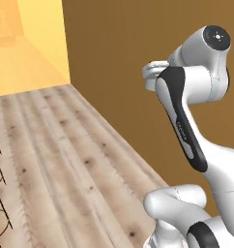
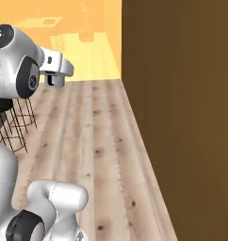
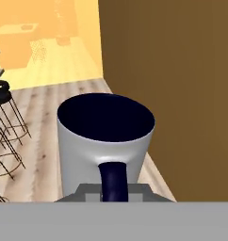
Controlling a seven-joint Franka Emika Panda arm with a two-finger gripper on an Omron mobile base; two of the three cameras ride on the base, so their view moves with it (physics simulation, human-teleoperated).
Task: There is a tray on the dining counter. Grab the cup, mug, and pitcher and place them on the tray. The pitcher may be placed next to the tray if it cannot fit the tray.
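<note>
Close against the hand camera sits the mug [image 3: 105, 141], light grey w/ a dark inside, its dark loop handle [image 3: 114, 181] turned toward the lens and running down between the finger tips. The gripper [image 3: 114, 195] is pinched nearly together on that handle, so the mug rides in the hand, mouth up, above the wood plank floor [image 3: 45, 141].

From the right base view the arm holds the hand [image 2: 57, 70] up high and out front; part of the mug itself can be made out there, just below the hand. A brown wall [image 2: 182, 117] runs close along the right side, and black wire stools [image 2: 14, 124] stand off to the left (the counter they belong to is barely in shot, and I see no tray).

Risks, as I judge them:
- Grip is on a thin handle only, so the mug could swing or twist about it if the base turns or brakes hard.
- The wall is near; a wide arm swing toward that side could knock the mug loose.
- A drop from this height onto the floor would likely send it rolling out of reach.
- The stools crowd the approach; the base could clip them.
</note>
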